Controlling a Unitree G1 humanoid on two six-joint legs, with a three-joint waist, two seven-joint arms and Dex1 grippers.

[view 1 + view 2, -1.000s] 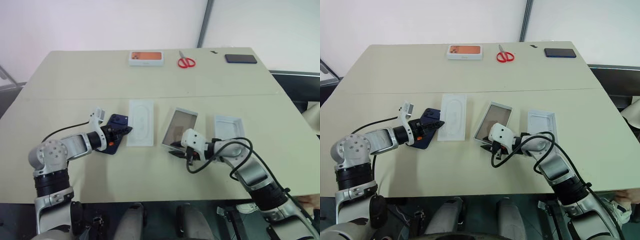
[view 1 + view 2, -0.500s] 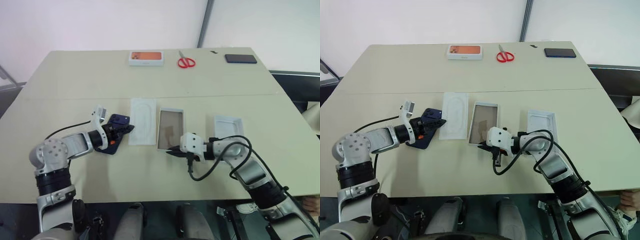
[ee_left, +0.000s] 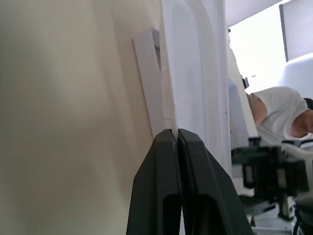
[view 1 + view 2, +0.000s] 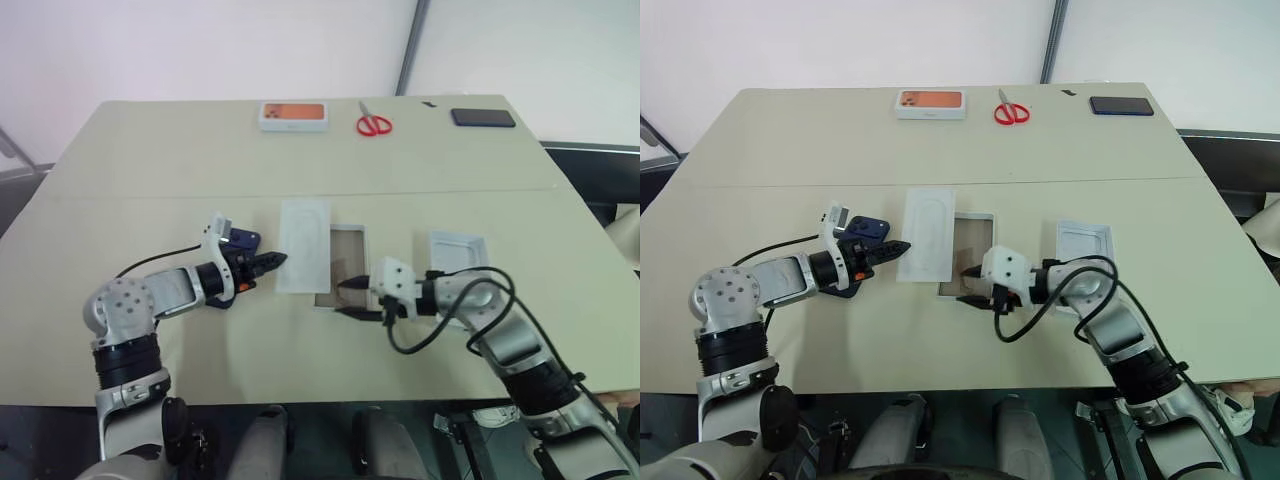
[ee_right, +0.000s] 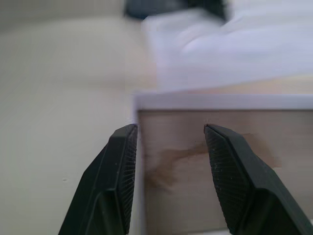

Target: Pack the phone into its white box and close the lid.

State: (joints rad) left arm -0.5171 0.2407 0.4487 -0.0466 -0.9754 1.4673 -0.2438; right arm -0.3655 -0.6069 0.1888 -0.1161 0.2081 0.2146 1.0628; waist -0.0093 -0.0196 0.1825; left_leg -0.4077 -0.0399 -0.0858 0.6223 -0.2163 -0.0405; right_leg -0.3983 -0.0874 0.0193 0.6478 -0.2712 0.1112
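Lying at frame centre, the white box (image 4: 343, 268) shows a bare brownish bottom, its left part covered by a white insert (image 4: 304, 258). Left gripper (image 4: 281, 259), pressed together, pinches that insert's edge. The phone (image 4: 240, 240) (mostly hidden behind that arm) sits centre-left. Right gripper (image 4: 347, 298) stands spread at the box's near end; the lid (image 4: 459, 251) lies centre-right.

I see 2 arms in silver-grey metal, each with a round, ribbed shoulder housing and black joint bands. My left arm carries a white camera block on its wrist, an orange ring behind the left pincer (image 4: 272, 260), and a thin black cable trailing back. My right arm has a white boxy wrist module, looping black cable, and the right pincer (image 4: 352, 298) with 2 black, finely ridged fingers (image 5: 122, 161).
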